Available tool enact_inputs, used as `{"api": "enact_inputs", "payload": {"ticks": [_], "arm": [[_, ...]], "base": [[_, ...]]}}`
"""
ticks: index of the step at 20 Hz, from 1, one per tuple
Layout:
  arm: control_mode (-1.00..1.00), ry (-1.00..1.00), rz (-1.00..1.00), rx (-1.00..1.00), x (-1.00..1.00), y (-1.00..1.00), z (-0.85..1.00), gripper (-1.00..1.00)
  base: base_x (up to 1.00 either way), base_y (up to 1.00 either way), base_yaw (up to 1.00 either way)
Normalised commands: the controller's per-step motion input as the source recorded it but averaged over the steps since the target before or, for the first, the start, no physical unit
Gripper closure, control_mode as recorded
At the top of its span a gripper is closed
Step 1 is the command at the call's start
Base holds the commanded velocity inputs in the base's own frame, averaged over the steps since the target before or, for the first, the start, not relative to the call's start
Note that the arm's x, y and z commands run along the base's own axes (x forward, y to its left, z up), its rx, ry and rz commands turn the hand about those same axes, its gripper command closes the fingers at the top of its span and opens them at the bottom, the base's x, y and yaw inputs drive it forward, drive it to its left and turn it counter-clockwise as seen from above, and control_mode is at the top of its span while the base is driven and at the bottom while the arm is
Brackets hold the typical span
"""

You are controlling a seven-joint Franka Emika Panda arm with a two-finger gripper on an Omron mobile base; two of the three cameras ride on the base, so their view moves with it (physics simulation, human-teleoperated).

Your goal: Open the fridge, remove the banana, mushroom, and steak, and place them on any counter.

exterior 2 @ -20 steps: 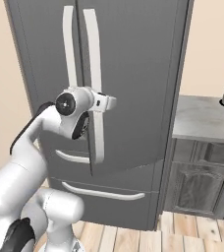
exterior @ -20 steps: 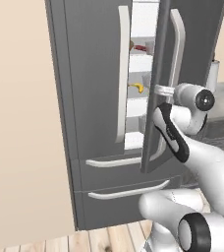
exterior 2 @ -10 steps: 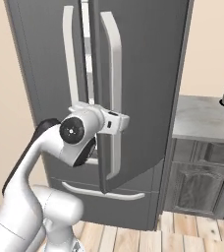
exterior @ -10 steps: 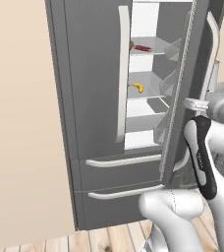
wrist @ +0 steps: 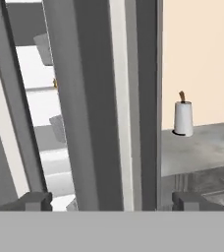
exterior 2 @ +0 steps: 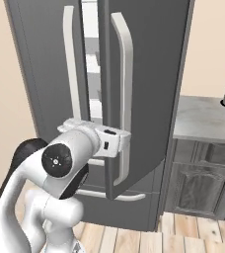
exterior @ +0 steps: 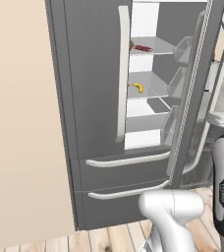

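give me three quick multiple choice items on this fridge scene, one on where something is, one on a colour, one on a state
1. Where is the banana?
A. on a shelf inside the fridge
B. on the counter
C. on the floor

2. What colour is the steak?
A. green
B. red
C. blue

3. How does the fridge's right door stand?
A. fully shut
B. partly open
C. taken off

Answers: 1 A, the banana lies on a white shelf one below the steak's. 2 B, it shows as a flat red piece on the upper shelf. 3 B, the door is swung out and the white interior shows in the gap, with the tool open, its tips on either side of the door's edge.
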Motion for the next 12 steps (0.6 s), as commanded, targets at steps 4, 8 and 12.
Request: {"api": "enact_inputs", "payload": {"ticks": [4,8,12], "arm": [[-1.00,0.03,0.00,-0.11,-0.85,0.14,0.54,-1.00],[-1.00,0.45,-0.06,-0.24,-0.29,0.47,0.55,-1.00],[-1.00,0.35,-0.16,-0.24,0.00,0.80,0.24,-1.00]], "base": [[0.00,0.00,0.00],[0.00,0.00,0.00],[0.00,0.00,0.00]]}}
